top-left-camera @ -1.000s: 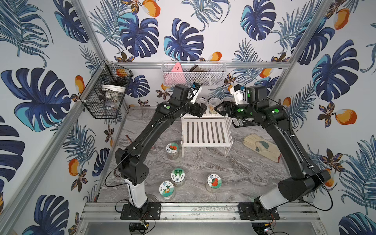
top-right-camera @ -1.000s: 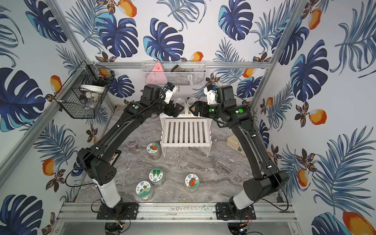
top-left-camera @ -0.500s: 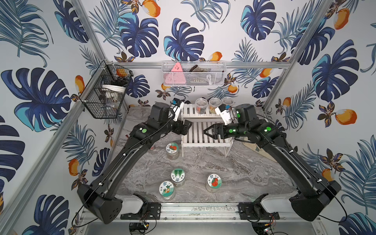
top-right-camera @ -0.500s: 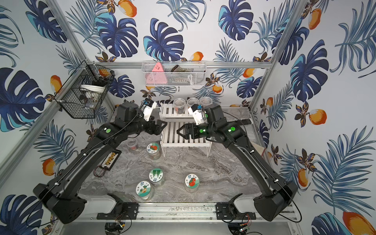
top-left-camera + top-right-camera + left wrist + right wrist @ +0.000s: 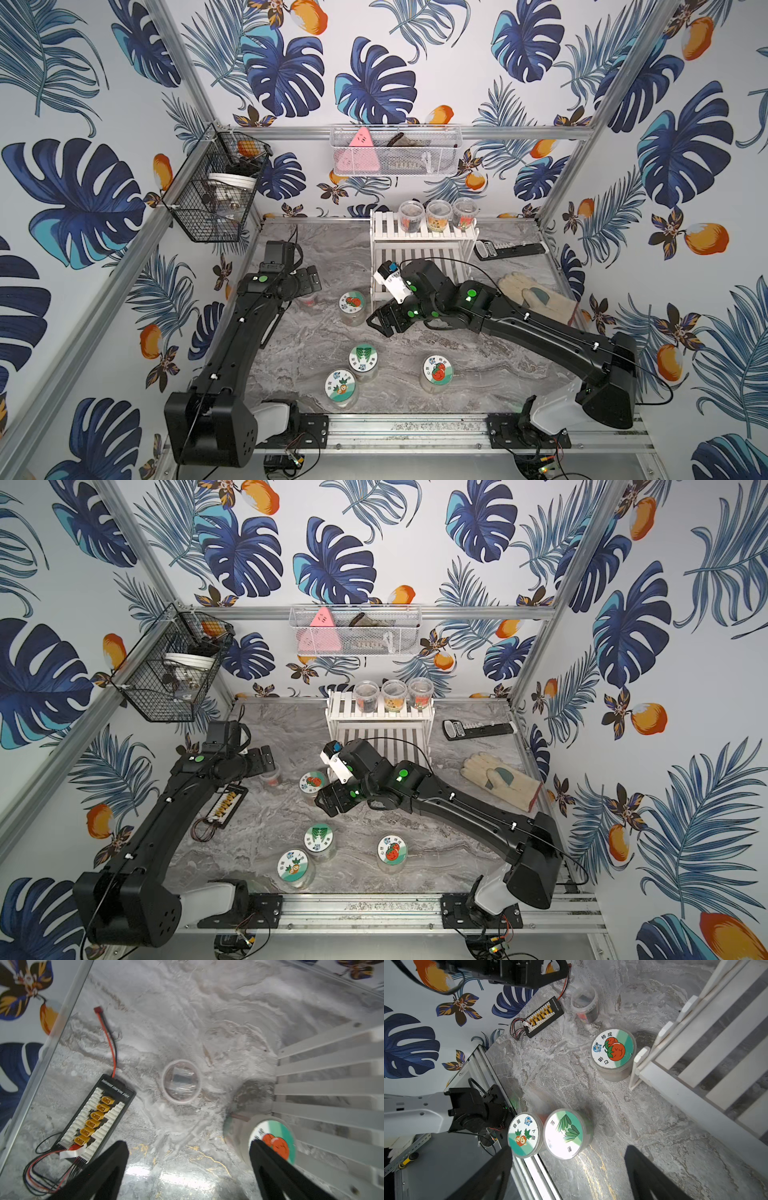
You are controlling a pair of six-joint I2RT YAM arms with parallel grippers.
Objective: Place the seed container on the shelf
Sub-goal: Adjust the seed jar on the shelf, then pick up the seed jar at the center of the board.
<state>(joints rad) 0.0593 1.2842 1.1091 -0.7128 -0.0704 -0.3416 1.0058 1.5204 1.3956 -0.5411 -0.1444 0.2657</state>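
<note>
Left gripper [image 5: 188,1144] spread wide, empty, near cup [image 5: 181,1082]; right gripper [image 5: 568,1148] likewise. Best next, I judge — centre on cup, descend straight, clear of jar [image 5: 270,1136] by shelf [image 5: 332,1086].

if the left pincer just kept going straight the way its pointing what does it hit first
Most likely the small clear cup, which stands centred ahead of the open left pincer; depth is hard to judge.

Three seed containers [image 5: 437,216] stand atop white shelf [image 5: 384,226].
</note>
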